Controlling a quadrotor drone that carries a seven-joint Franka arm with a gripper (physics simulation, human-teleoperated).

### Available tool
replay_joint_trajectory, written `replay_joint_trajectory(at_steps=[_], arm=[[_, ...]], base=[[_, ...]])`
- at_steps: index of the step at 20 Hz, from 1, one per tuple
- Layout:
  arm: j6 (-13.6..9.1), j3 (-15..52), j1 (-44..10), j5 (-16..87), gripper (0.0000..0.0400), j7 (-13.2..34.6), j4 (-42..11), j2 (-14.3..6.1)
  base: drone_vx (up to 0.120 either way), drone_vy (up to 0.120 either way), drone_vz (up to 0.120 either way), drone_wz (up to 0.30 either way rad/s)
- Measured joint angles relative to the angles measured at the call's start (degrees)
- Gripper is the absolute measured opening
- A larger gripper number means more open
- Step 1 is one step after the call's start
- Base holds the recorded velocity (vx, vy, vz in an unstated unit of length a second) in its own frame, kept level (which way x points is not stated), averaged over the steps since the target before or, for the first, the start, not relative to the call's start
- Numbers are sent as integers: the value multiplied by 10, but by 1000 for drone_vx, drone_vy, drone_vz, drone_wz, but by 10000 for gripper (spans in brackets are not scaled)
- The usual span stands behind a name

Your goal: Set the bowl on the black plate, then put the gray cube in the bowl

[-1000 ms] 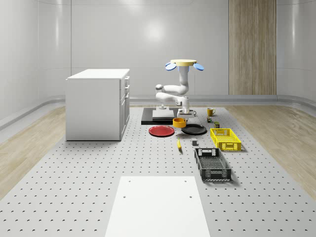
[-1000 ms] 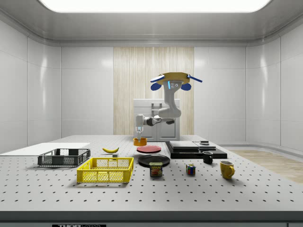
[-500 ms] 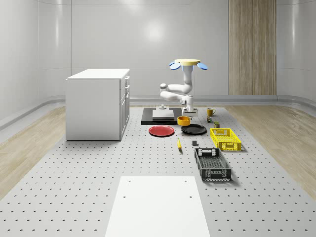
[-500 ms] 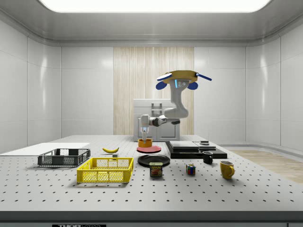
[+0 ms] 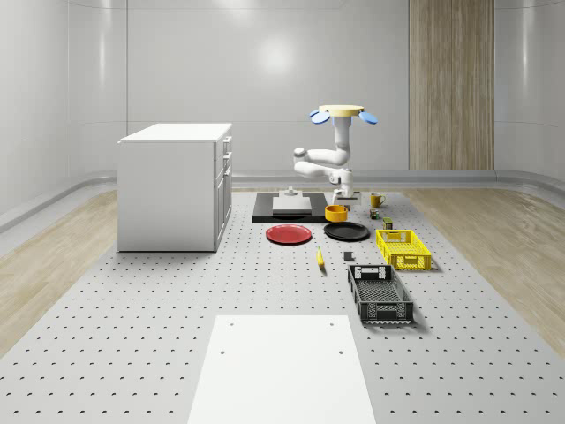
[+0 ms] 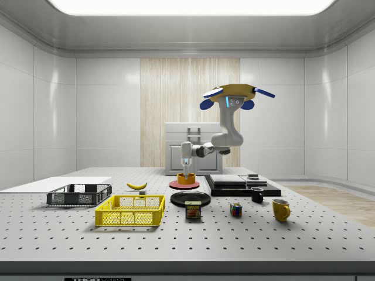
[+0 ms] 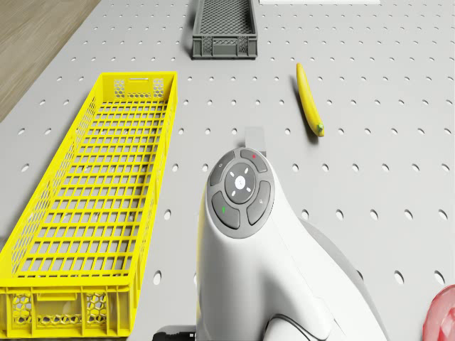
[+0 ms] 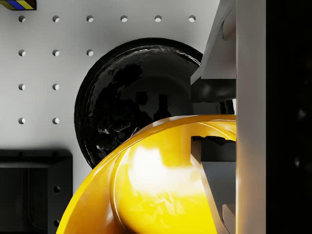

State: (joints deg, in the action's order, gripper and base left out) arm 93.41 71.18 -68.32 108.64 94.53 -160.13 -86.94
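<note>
Drone [image 5: 343, 113] hovers above the far end of the table [image 5: 177, 353], over the mug [image 5: 376, 200] and black slab [image 5: 265, 212] area, well behind the black plate [image 5: 346, 231]. Arm bends down and forward from it toward the plate.

Gripper [image 6: 186, 171] clamped on the rim of the bowl [image 5: 335, 213]. In the wrist view one finger [image 8: 214, 190] sits inside the bowl [image 8: 161, 185], with the wall pinched against the outer jaw. Bowl is off the table, carried upright, opening up; no long axis to speak of since it's round.

Bowl position vs plate: in the whole-scene view it hangs just behind the plate's far rim, toward the slab. In the side view it sits above the plate [image 6: 190, 198] and in front of the red plate [image 6: 184, 185]. Wrist view looks down past the bowl onto the plate [image 8: 131, 92]; the bowl overlaps a large lower part of the plate.

Gray cube [image 5: 348, 256] lies on the table on the near side of the plate, between the banana [image 5: 320, 258] and the yellow crate [image 5: 403, 248]. Drone view shows the same cube [image 7: 253, 136] flat on the table between the banana [image 7: 309, 109] and the crate [image 7: 99, 206], partly hidden by the arm.

Black crate [image 5: 379, 292] is nearer the camera than the cube.
</note>
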Motion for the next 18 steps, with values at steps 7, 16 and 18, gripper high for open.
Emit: replay_joint_trajectory(at_steps=[7,16,18], arm=[[1,0,0,0,100,0,0,-1],[7,-10,-3,9,100,1,4,-2],[12,-23,-5,20,100,1,8,-2]], base=[[0,120,-80,0],[0,62,-9,0],[0,0,0,0]])
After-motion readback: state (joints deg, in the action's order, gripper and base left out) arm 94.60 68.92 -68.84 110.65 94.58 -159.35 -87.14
